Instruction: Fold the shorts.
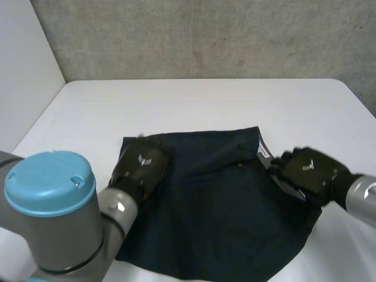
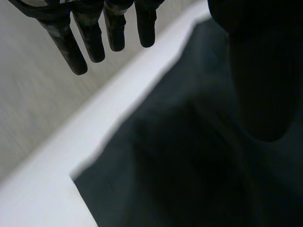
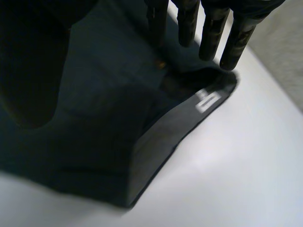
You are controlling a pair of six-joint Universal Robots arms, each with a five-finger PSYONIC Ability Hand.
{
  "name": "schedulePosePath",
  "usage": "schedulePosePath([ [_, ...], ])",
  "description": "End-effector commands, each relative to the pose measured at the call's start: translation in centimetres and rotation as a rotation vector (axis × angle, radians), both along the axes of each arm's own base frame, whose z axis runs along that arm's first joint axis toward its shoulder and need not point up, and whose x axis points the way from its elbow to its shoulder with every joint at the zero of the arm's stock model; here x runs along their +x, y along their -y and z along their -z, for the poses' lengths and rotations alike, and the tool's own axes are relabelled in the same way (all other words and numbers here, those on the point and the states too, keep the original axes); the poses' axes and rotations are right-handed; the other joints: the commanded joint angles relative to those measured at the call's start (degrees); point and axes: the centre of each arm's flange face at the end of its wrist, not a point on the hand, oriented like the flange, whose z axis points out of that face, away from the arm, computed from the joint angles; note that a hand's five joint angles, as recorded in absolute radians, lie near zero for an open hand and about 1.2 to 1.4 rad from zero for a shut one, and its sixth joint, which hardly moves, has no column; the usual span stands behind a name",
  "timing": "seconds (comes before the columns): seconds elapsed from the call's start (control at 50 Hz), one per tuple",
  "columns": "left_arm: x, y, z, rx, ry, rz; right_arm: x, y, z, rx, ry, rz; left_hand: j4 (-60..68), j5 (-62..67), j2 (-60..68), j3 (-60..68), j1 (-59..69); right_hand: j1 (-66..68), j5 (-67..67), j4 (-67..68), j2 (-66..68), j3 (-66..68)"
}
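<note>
The shorts (image 1: 217, 205) lie flat on the table (image 1: 205, 106) toward 6 o'clock, with the waistband (image 3: 161, 137) at their 3 o'clock side. The left hand (image 1: 141, 167), fingers straight, is over their 10 o'clock corner. The right hand (image 1: 308, 173), fingers also straight and grasping nothing, is at the waistband, about equally near.

White table (image 1: 205, 100), dark shorts (image 1: 223, 223) lying flat on it
</note>
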Motion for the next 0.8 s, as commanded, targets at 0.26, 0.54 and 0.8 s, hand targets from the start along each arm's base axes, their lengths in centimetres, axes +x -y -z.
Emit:
schedulePosePath([
  [0.26, 2.4, -2.1, 3.8, 0.319, 0.029, -0.105, -2.2, -0.1, 4.9, -0.052, -0.079, -0.078, 15.80, 15.21, 15.76, 15.41, 15.85, 13.12, 11.22, 11.20, 12.12, 12.51],
  [0.54, -0.2, 2.7, 1.7, 0.114, -0.096, -0.099, -1.2, 1.1, 5.2, -0.024, 0.036, -0.064, 66.44, 65.86, 66.40, 66.06, 66.50, 68.60, 66.70, 66.67, 67.60, 67.99],
  [0.8, -3.4, 15.7, 0.3, -0.296, 0.059, -0.117, 5.5, -0.4, 1.5, 0.076, 0.286, -0.020, 67.12, 66.53, 67.08, 66.74, 67.18, 68.60, 66.70, 66.67, 67.60, 67.99],
])
